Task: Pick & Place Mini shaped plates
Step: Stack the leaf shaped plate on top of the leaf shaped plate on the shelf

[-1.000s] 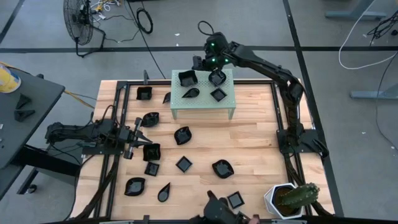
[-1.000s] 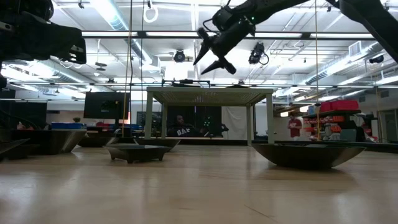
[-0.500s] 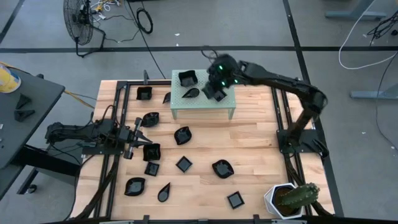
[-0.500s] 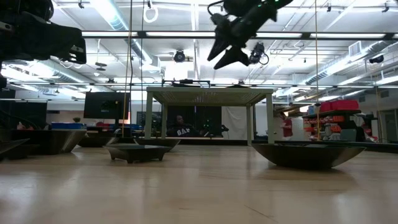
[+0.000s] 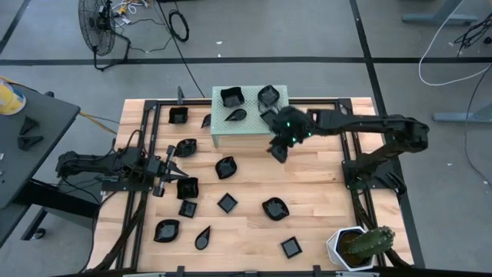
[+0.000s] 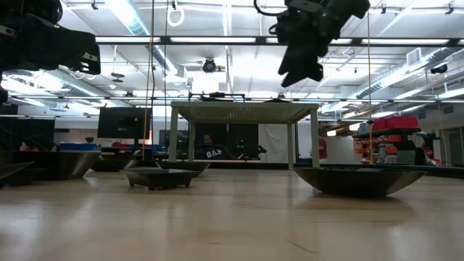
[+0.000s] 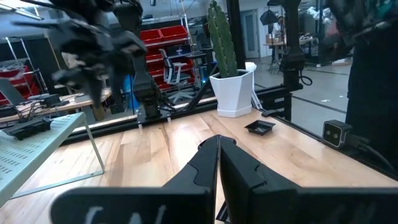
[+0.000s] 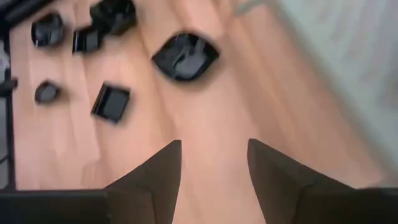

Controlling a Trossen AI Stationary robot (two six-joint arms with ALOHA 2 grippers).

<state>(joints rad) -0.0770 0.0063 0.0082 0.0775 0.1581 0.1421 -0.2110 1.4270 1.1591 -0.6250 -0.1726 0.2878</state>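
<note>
1. Fingers (image 8: 155, 180) of the right gripper (image 5: 278, 148) stand spread apart with nothing between them; bare wood shows through the gap.
2. That gripper hangs above the table, just off the front right corner of the pale green perforated metal stand (image 5: 231, 139), over an open stretch of the wooden table (image 5: 315, 185).
3. Fingers (image 7: 208, 168) of the left gripper (image 5: 175, 160) are pressed together and hold nothing; this arm lies low along the table's left side.
4. Four glossy black mini shaped plates sit on the stand: a square one (image 5: 231, 97) at its back left, a wavy one (image 5: 268, 95) at its back right edge, a leaf-shaped one (image 5: 236, 115) between them and nearer the front, and a small square one at its front right.
5. More of these plates lie on the wood: one (image 5: 226, 167) just in front of the stand, a square one (image 5: 227, 202) and a rounded one (image 5: 274, 208) nearer the middle, and a small square one (image 5: 290, 247) near the front edge.
6. Another cluster lies close to the left gripper, including one (image 5: 187, 188) just beside its tip.
7. A white hexagonal pot with a green cactus (image 5: 355, 245) stands at the front right corner.
8. Between the stand and the right rail the wood is bare.
</note>
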